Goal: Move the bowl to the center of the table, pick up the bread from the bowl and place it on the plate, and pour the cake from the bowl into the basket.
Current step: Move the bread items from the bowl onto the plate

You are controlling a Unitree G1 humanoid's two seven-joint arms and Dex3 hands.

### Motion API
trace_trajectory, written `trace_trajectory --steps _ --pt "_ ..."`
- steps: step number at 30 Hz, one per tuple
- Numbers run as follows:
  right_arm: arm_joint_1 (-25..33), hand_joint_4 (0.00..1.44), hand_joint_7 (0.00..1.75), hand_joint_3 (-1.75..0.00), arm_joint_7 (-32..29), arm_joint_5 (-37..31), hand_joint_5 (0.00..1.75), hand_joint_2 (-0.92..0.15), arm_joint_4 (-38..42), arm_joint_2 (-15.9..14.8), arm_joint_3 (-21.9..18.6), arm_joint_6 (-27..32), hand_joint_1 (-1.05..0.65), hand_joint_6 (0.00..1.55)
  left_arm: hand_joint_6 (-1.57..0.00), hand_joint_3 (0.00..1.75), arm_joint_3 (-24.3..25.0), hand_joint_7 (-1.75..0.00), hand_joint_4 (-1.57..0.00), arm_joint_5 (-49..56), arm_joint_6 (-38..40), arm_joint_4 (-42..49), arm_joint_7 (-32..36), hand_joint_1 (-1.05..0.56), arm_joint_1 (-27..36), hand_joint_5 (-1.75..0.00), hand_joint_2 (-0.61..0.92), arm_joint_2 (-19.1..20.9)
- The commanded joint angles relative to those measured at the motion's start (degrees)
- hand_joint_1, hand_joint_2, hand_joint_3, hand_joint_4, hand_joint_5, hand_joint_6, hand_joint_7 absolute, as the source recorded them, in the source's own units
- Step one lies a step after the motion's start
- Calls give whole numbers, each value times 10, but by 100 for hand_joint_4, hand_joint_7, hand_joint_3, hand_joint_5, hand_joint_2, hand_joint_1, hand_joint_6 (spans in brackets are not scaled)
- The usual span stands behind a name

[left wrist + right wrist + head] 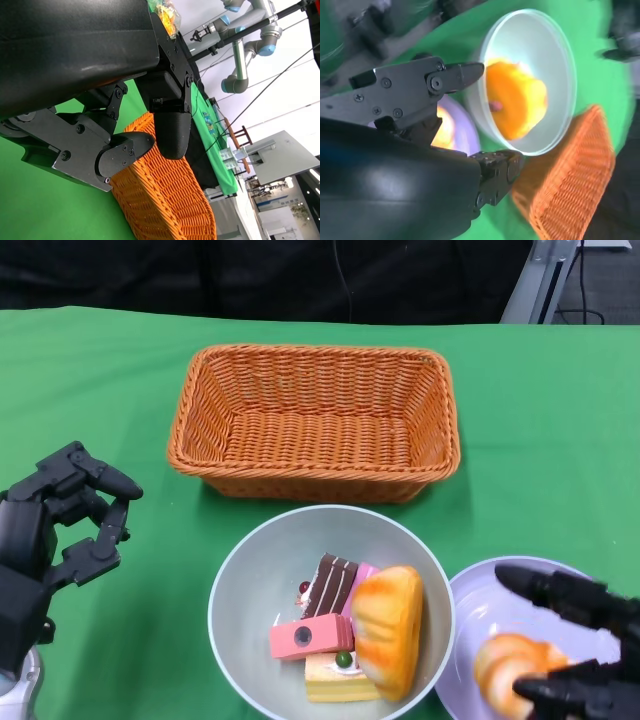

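The grey bowl (240, 570) stands near the table's front middle and holds a golden bread (388, 630) and cake pieces: a brown one (330, 585), a pink one (310, 636) and a yellow one (335, 678). To its right a second bread (508, 665) lies on the lilac plate (480, 605). My right hand (575, 640) hovers over the plate, fingers spread around that bread; the upper fingers are clear of it. The right wrist view shows the bowl (560, 65), the bread in it (520, 100) and my right hand (420, 100). My left hand (60, 530) holds nothing, left of the bowl.
An empty orange wicker basket (310, 480) sits just behind the bowl; it also shows in the right wrist view as the basket (570, 190) and in the left wrist view as the basket (165, 200). Green cloth covers the table.
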Motion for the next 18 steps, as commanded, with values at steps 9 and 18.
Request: trace_trajectory --steps 9,18 --pt "-24 98 4 -22 -42 138 84 -92 -22 13 -55 3 -43 39 -70 91 6 -138 -73 -4 -4 -1 -5 -9 1 -171 65 12" --pt "20 73 3 -10 -125 -131 60 -92 -17 23 53 -251 -44 50 -70 91 5 -138 -75 -7 -1 -2 -9 -10 1 -171 66 11"
